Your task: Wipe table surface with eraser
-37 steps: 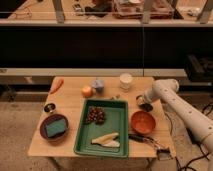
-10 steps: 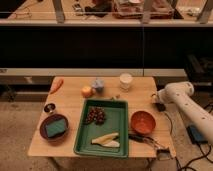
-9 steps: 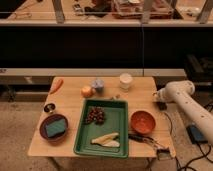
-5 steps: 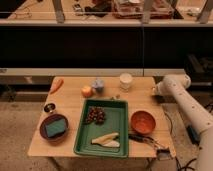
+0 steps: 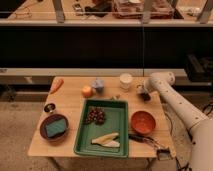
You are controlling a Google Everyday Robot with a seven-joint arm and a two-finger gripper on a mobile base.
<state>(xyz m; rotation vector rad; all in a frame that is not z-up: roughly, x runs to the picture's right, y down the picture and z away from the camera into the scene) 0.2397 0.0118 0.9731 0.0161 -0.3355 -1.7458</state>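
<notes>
1. Moved: the gripper [image 5: 143, 93] stood further right a second ago, near the table's right edge. It is now drawn back and left to the rear right of the table surface [image 5: 70, 102], just beside the white cup [image 5: 126, 81]. All other items keep their places.
2. Gripper, state: it sits low over the wood at the end of the arm [image 5: 172, 102], which reaches in from the right. Whether it is open or closed cannot be told.
3. Eraser, location: a small dark block at the gripper's tip is taken to be the eraser [image 5: 145, 96]. It lies at or very near the tabletop, but contact with the wood cannot be confirmed.
4. Progress, judged: wiping appears under way, confined to the rear right corner.
   - No mark separates wiped wood from unwiped, so the share done cannot be stated.
   - Left to do, by judgement: the bare strip along the left and front, and the wood around the green tray [image 5: 112, 122] and the orange bowl [image 5: 143, 122].
   - These items crowd the middle and leave little free run.
5. Hidden or unclear:
   - The arm is cut off at the right edge of the view, and the base is not seen.
   - The gripper covers much of the eraser.
   - A dark elongated object [image 5: 144, 139] in front of the orange bowl cannot be identified.
</notes>
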